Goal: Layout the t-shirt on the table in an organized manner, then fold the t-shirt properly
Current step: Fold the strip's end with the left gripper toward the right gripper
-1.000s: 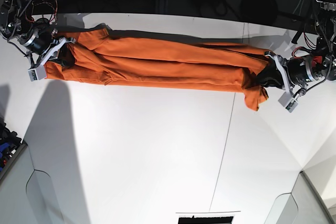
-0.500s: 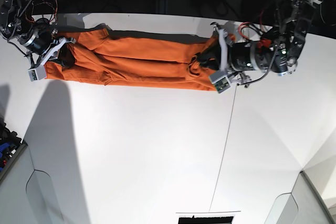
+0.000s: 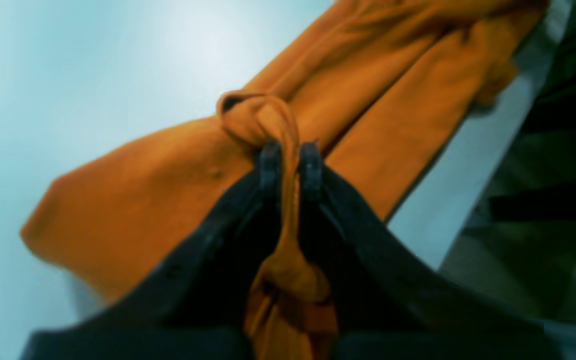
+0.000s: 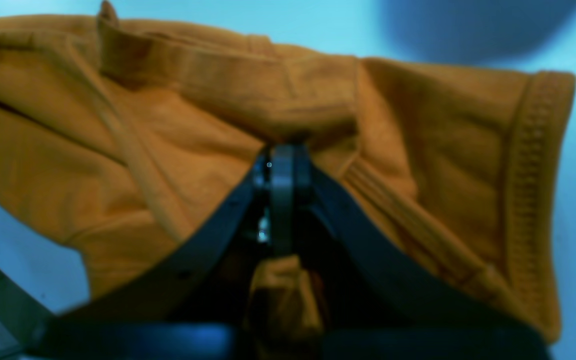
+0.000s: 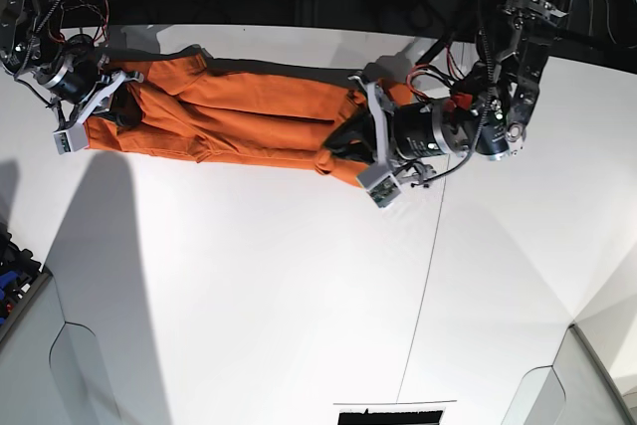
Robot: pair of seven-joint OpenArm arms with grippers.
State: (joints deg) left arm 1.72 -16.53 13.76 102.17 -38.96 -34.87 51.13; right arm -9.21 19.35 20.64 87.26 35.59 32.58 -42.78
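Observation:
The orange t-shirt (image 5: 239, 111) lies as a long narrow band across the far part of the white table (image 5: 279, 286). My right gripper (image 5: 105, 106) is shut on the band's left end; its wrist view shows the fingers pinching a fold (image 4: 283, 155) of the shirt (image 4: 168, 130) beside a stitched hem. My left gripper (image 5: 348, 141) is shut on the other end and holds it over the band's right part. In the left wrist view the gripper (image 3: 288, 160) pinches a bunched loop of the shirt (image 3: 133, 190).
A thin dark seam (image 5: 423, 286) runs down the table right of the middle. The table's far edge (image 5: 299, 29) borders a dark area with cables. Grey panels (image 5: 30, 345) and a blue object (image 5: 12, 264) sit at the lower left. A black object (image 5: 388, 415) is at the bottom edge.
My left gripper has carried its end of the shirt leftward, from the far right toward the middle, so the band is shorter. My right gripper has not moved.

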